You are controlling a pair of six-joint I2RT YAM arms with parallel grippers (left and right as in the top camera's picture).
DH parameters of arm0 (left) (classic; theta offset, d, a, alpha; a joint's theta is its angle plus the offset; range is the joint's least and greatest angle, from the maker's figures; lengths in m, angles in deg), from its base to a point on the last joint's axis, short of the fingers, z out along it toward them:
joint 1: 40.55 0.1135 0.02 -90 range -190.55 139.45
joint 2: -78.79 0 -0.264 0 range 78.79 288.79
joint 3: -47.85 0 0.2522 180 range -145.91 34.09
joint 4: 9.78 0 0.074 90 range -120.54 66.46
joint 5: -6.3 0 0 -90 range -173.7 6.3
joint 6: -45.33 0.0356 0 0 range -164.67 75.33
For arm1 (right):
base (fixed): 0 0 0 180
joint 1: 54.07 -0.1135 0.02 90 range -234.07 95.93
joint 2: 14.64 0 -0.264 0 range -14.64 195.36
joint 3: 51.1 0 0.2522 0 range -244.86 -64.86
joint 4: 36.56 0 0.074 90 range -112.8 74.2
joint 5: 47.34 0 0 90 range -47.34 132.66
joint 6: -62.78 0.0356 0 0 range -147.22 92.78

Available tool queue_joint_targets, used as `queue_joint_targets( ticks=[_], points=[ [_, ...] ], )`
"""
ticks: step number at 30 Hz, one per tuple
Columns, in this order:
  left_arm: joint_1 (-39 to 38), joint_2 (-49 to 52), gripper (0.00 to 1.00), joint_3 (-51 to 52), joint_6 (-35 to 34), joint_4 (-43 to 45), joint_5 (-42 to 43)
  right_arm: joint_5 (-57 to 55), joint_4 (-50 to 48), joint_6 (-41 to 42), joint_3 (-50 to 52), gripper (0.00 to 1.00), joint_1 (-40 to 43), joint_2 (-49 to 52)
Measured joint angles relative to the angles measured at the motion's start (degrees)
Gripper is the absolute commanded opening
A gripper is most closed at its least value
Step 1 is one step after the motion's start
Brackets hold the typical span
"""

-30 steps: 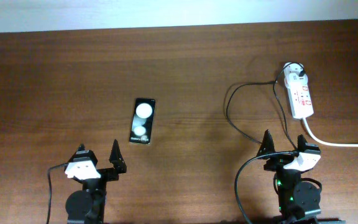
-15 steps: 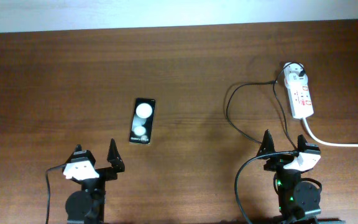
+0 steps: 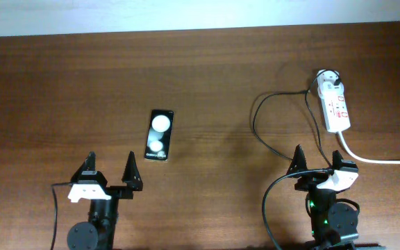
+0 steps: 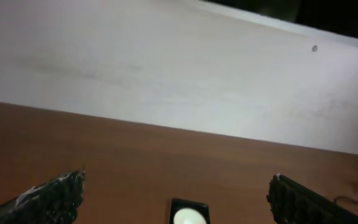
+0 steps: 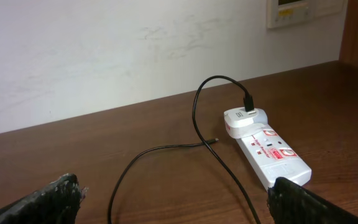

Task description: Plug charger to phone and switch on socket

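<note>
Black phone (image 3: 159, 134) lies unplugged; charger (image 5: 194, 115) plugged into white socket (image 3: 337, 110)

No text can be read. The phone (image 3: 159, 135) has tiny white lettering at its 6 o'clock end, too small to read. The socket (image 3: 337, 109) shows red marks, also illegible.

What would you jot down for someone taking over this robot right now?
Left gripper: open, empty, just short of the phone.
Right gripper: open, empty, near the socket.
The phone lies flat on the table, nothing plugged into it.
Charger: its adapter sits in the socket's far end; its connector tip lies loose on the table beside it.
Left to do: carry the tip to the phone, plug it in, switch the socket on. The switch is too small to read.
</note>
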Motion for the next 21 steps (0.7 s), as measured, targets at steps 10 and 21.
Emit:
queue_joint_targets(
  ticks=[10, 21],
  points=[
    [0.0, 18.9, 0.99, -15.6, 0.0, -1.8, 0.5, 0.0, -0.1, 0.0, 0.1, 0.99, 0.0, -0.2],
    [0.0, 58.8, 0.99, -44.8, 0.0, -20.2, 9.3, 0.0, -0.2, 0.0, 0.1, 0.99, 0.0, -0.2]
  ],
)
